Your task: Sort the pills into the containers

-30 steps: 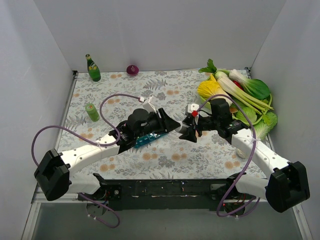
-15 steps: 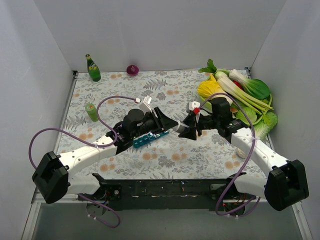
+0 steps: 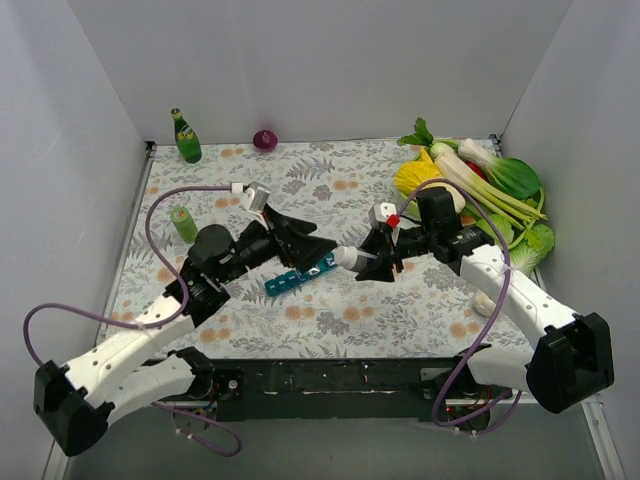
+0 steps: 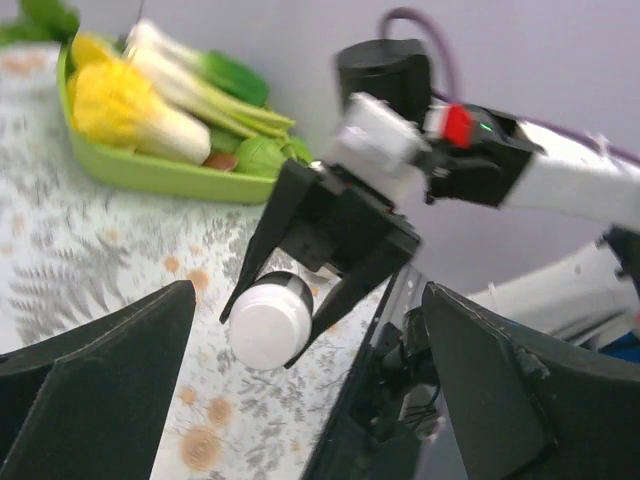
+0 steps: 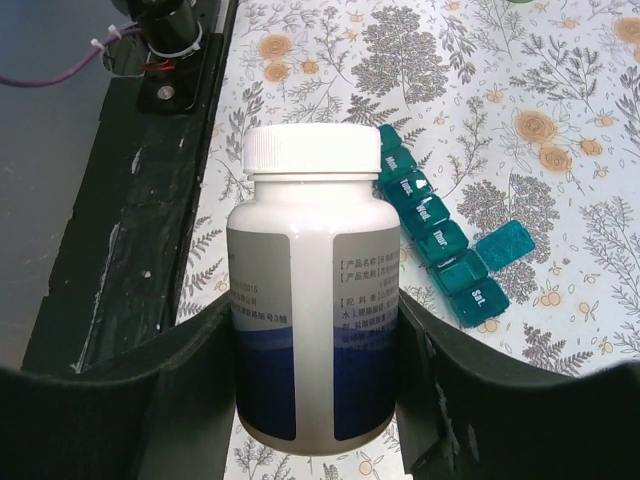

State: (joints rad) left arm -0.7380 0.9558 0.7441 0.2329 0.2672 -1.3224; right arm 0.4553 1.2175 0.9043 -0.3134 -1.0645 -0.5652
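Observation:
A white pill bottle (image 5: 315, 300) with a blue band and a white screw cap lies sideways in my right gripper (image 5: 312, 330), which is shut on its body. From above, the bottle (image 3: 348, 260) points its cap left, in my right gripper (image 3: 372, 262). The teal containers (image 3: 297, 276) lie on the cloth just left of it; in the right wrist view the containers (image 5: 440, 240) show day labels, and one lid by the "Sat." end stands open. My left gripper (image 3: 318, 240) hovers open over the strip's far side, facing the bottle (image 4: 268, 320). Pills are out of view.
A green glass bottle (image 3: 185, 137) and a purple onion (image 3: 265, 139) stand at the back. A small green can (image 3: 184, 223) stands at the left. A green tray of vegetables (image 3: 535, 235) fills the back right. The table's black front rail (image 5: 130, 200) lies below the bottle.
My left gripper has opened wide and drawn back to the left, away from the bottle's cap. The right gripper keeps the bottle and has barely moved.

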